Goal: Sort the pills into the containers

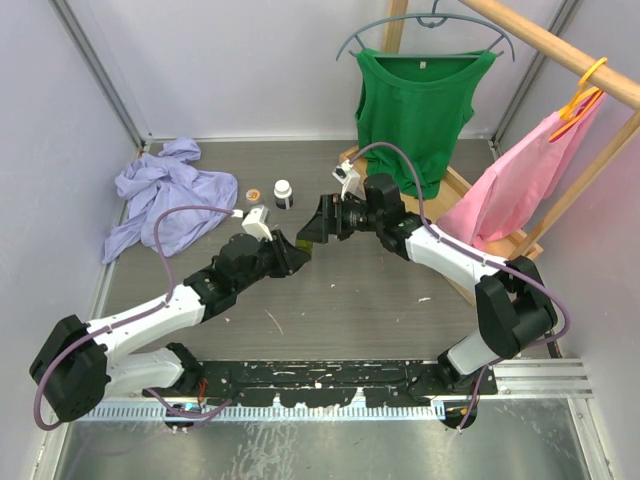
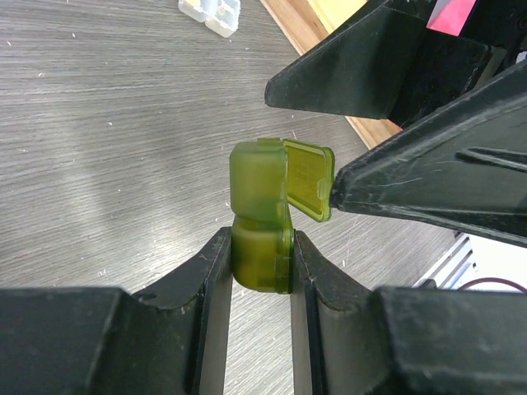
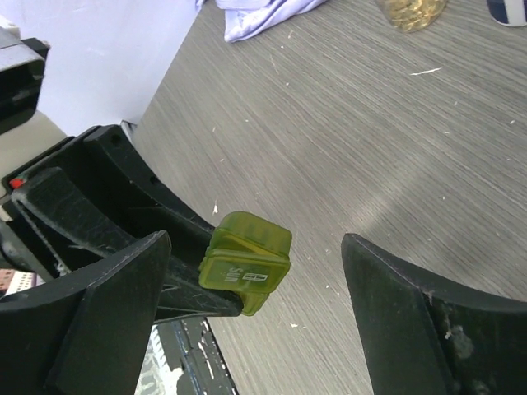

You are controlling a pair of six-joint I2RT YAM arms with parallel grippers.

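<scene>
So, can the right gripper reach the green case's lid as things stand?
Likely yes: the right gripper, jaws open, straddles the green case held by the left gripper; the open lid faces it, nothing between.

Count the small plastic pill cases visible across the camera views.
2. The translucent olive green plastic pill case is held in the left gripper, one lid open; the clear plastic pill case lies on the grey table. Others may be hidden.

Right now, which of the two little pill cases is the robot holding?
The olive green case, pinched in the left end effector with one lid flipped open. The clear case lies on the table, in no grip.
</scene>
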